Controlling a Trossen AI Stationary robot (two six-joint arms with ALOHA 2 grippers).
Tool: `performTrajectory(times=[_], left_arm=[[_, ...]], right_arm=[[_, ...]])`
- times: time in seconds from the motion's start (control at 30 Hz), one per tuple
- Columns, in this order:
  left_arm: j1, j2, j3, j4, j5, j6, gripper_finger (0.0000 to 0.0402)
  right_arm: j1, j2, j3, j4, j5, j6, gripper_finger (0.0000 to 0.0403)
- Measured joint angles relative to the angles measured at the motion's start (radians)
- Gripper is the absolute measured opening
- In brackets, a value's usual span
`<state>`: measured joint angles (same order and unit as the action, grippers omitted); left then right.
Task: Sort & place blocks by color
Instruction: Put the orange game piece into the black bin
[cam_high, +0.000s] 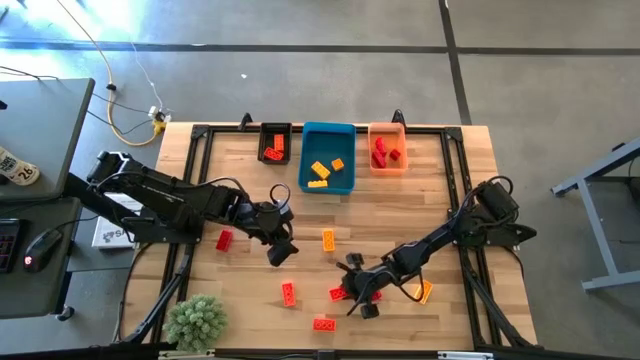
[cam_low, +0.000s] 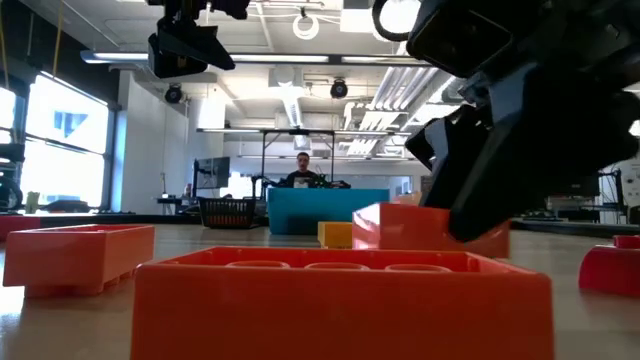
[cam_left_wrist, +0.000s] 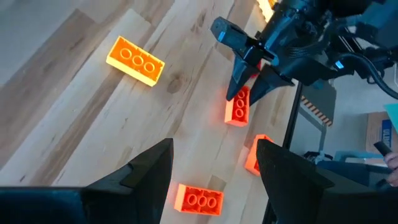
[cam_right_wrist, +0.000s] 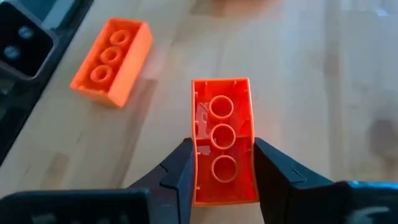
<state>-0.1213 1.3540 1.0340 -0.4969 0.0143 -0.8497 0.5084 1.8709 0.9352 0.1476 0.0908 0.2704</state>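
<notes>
Small studded blocks lie scattered on the wooden table (cam_high: 250, 190). My right gripper (cam_high: 356, 288) (cam_right_wrist: 222, 171) stands low over the near middle of the table, shut on a red block (cam_right_wrist: 222, 134) (cam_left_wrist: 238, 106). My left gripper (cam_high: 281, 247) (cam_left_wrist: 214, 168) hangs open above the table's middle and touches nothing. Loose on the wood are red blocks (cam_high: 224, 239) (cam_high: 288, 293) (cam_high: 323, 323) and orange blocks (cam_high: 328, 239) (cam_high: 424, 291). In the low view the nearest red block (cam_low: 340, 300) fills the foreground. My right gripper pinches the red block across its two long sides (cam_right_wrist: 198, 155), near one end, between both fingers. The fingers (cam_left_wrist: 239, 84) come slanting down from above and lie across the block. The block is held just off the table, its face with three rings turned up.
Three bins stand in a row at the far edge: a black one (cam_high: 275, 130) holding red blocks, a blue one (cam_high: 305, 160) holding yellow-orange blocks, an orange one (cam_high: 387, 168) holding red blocks. A small green plant (cam_high: 196, 322) sits at the near left corner. A person (cam_low: 303, 172) sits far behind.
</notes>
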Motion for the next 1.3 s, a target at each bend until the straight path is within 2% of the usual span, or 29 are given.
performTrajectory(times=[0.13, 0.33, 0.7, 0.9, 1.07, 1.3], left_arm=[[0.036, 0.0, 0.0, 0.0, 0.0, -0.005, 0.022], [0.132, 0.0, 0.0, 0.0, 0.018, -0.037, 0.022], [0.347, 0.0, 0.0, 0.003, 0.13, 0.016, 0.022], [0.44, 0.0, 0.0, 0.004, 0.142, 0.052, 0.022], [0.514, 0.0, 0.0, 0.012, 0.15, 0.078, 0.022], [0.591, 0.0, 0.0, 0.084, 0.219, 0.095, 0.022]], right_arm=[[-0.013, -0.027, 0.0, -0.001, 0.039, 0.017, 0.0108], [-0.051, -0.078, 0.0, -0.016, 0.105, -0.045, 0.0108], [-0.187, -0.145, 0.0, -0.048, 0.268, -0.178, 0.0108], [-0.279, -0.164, 0.0, -0.009, 0.344, -0.198, 0.0108], [-0.346, -0.166, 0.0, 0.034, 0.355, -0.279, 0.0108], [-0.429, -0.166, 0.0, 0.066, 0.375, -0.359, 0.0108]])
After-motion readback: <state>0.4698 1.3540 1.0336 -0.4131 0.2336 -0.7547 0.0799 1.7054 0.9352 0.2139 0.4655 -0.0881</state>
